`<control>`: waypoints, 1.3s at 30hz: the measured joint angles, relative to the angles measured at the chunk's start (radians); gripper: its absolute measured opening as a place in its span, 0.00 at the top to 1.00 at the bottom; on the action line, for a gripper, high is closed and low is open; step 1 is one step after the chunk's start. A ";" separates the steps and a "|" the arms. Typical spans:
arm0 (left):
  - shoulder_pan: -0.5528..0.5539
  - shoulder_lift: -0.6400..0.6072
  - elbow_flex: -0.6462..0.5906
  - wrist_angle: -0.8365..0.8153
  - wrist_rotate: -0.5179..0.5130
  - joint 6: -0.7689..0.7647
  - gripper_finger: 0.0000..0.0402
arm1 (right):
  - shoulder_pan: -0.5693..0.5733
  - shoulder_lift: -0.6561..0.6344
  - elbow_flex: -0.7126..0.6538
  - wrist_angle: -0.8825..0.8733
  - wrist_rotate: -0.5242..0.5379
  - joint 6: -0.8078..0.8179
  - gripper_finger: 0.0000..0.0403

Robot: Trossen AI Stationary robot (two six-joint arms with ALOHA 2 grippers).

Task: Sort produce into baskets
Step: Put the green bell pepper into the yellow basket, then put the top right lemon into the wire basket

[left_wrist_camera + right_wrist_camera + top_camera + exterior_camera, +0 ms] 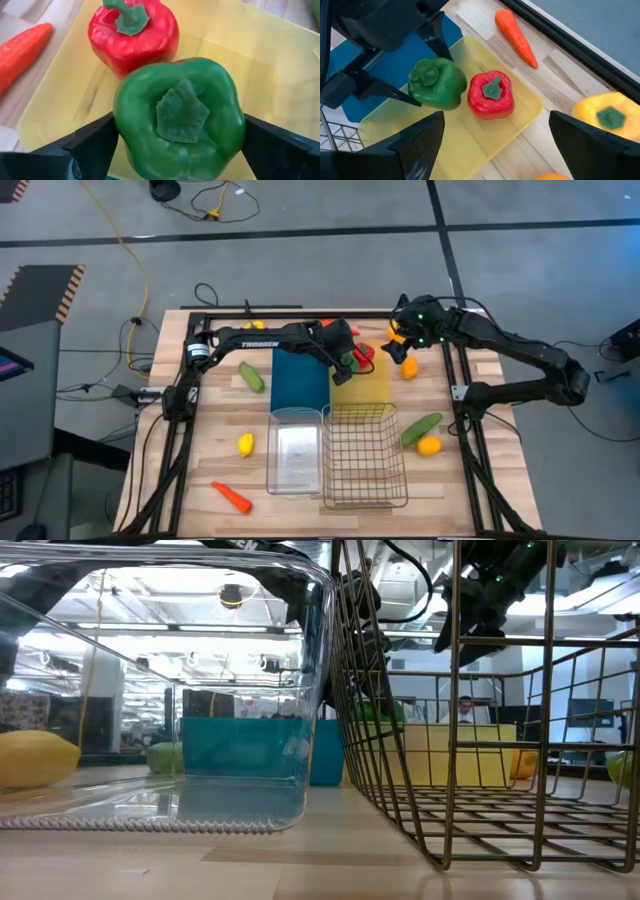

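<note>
Left tool (177, 145) clamped on green pepper (179, 117) over yellow tray (280, 75) — right tool (495, 145) apart.

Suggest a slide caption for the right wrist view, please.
Left gripper holds green pepper over yellow tray beside red pepper.

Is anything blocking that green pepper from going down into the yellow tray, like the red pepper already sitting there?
Nothing visible blocks it. The left gripper holds the green pepper over the yellow tray. The red pepper sits in the tray right beside it, nearly touching, but bare tray shows on the green pepper's other side. The right gripper hovers open nearby.
</note>
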State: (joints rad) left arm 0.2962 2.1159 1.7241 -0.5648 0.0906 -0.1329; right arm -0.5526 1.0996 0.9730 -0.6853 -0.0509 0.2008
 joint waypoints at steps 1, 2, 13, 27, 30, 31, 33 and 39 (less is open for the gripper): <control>0.000 0.000 0.000 -0.001 0.000 0.009 0.08 | 0.000 0.000 0.000 0.000 0.000 0.000 0.04; 0.000 0.000 0.000 -0.002 0.000 0.022 0.06 | 0.000 0.000 0.000 0.000 0.000 0.000 0.04; -0.002 -0.003 0.000 -0.018 0.009 0.052 0.01 | 0.000 0.000 0.000 -0.062 0.000 0.016 0.04; 0.019 -0.168 0.000 -0.226 -0.066 0.161 0.01 | -0.020 0.006 0.000 -0.266 0.162 0.128 0.04; 0.028 -0.209 -0.001 -0.283 -0.072 0.174 0.01 | -0.021 0.011 0.000 -0.310 0.217 0.161 0.04; 0.031 -0.222 -0.001 -0.297 -0.072 0.175 0.01 | -0.020 0.012 0.000 -0.314 0.216 0.170 0.04; 0.039 -0.249 -0.001 -0.324 -0.073 0.175 0.01 | -0.016 0.014 -0.002 -0.327 0.215 0.177 0.04; 0.062 -0.369 -0.111 -0.359 -0.107 0.138 0.01 | 0.016 0.014 -0.127 -0.258 0.239 0.242 0.04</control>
State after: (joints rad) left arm 0.3580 1.7464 1.6128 -0.9234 -0.0168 0.0048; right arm -0.5365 1.1132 0.8456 -0.9431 0.1883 0.4433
